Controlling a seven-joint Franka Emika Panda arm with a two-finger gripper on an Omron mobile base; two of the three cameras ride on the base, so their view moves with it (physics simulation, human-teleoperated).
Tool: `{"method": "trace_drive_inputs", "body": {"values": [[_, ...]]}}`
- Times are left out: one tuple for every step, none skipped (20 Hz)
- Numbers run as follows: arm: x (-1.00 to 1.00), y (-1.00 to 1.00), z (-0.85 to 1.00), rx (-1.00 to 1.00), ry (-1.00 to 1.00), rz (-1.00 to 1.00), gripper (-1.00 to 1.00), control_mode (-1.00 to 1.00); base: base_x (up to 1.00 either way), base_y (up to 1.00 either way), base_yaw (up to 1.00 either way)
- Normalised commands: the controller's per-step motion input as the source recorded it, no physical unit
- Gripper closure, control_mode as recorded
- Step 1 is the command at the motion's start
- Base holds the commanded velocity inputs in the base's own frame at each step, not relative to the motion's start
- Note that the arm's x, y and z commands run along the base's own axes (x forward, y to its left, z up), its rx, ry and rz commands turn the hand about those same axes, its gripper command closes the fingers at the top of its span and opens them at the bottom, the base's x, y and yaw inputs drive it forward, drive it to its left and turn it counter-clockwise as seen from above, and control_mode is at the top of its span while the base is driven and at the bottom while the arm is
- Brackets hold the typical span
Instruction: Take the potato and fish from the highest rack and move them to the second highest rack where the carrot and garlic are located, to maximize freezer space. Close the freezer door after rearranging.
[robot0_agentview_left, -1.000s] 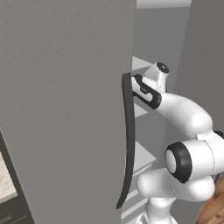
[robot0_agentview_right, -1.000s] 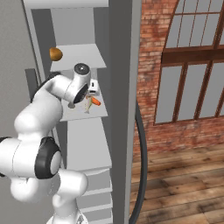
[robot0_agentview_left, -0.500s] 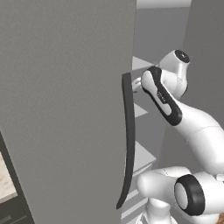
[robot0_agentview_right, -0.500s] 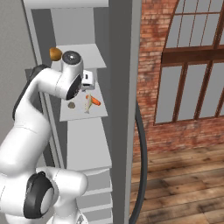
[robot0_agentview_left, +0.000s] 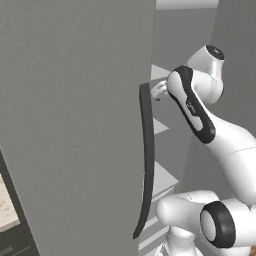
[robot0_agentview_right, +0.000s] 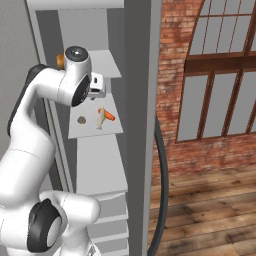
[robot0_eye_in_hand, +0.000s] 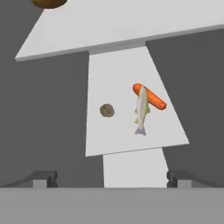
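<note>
Hand view first: your gripper (robot0_eye_in_hand: 112, 177) has its two dark tips spread wide with nothing between them. Ahead lies the second highest rack (robot0_eye_in_hand: 113, 70), a flat light-grey shelf board carrying the slim bright-orange carrot (robot0_eye_in_hand: 151, 97), a silvery fish (robot0_eye_in_hand: 141, 109) lying across it, and a small round brownish garlic (robot0_eye_in_hand: 106, 110) just to the side. The rounded golden-brown potato (robot0_eye_in_hand: 48, 3) sits at the upper left edge of this view, on the highest rack (robot0_eye_in_hand: 127, 22), the topmost light-grey board, so it lies up and to that side of your tips.

Right base view: you see the potato (robot0_agentview_right: 60, 61) peeking out behind the arm's wrist, on the highest rack (robot0_agentview_right: 107, 62), above the board with the fish (robot0_agentview_right: 101, 119) and carrot (robot0_agentview_right: 108, 115). I judge your next reach goes up and leftward.

Left base view: the tall matte-grey freezer door (robot0_agentview_left: 75, 125) stands open beside the arm.
</note>
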Motion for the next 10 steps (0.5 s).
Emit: {"method": "trace_drive_inputs", "body": {"values": [[0.0, 0.0, 0.0, 0.0, 0.0, 0.0, -1.0, -1.0, 0.0, 0.0, 0.0], [0.0, 0.0, 0.0, 0.0, 0.0, 0.0, -1.0, -1.0, 0.0, 0.0, 0.0], [0.0, 0.0, 0.0, 0.0, 0.0, 0.0, -1.0, -1.0, 0.0, 0.0, 0.0], [0.0, 0.0, 0.0, 0.0, 0.0, 0.0, -1.0, -1.0, 0.0, 0.0, 0.0], [0.0, 0.0, 0.0, 0.0, 0.06, 0.0, -1.0, -1.0, 0.0, 0.0, 0.0], [0.02, 0.0, 0.0, 0.0, 0.1, 0.0, -1.0, -1.0, 0.0, 0.0, 0.0], [0.02, 0.0, 0.01, 0.0, 0.13, 0.0, -1.0, -1.0, 0.0, 0.0, 0.0], [0.0, 0.0, 0.1, 0.0, 0.11, 0.0, -1.0, -1.0, 0.0, 0.0, 0.0], [0.02, 0.0, 0.12, 0.0, 0.11, 0.0, -1.0, -1.0, 0.0, 0.0, 0.0], [0.0, 0.0, 0.21, 0.0, 0.06, 0.0, -1.0, -1.0, 0.0, 0.0, 0.0]]}}
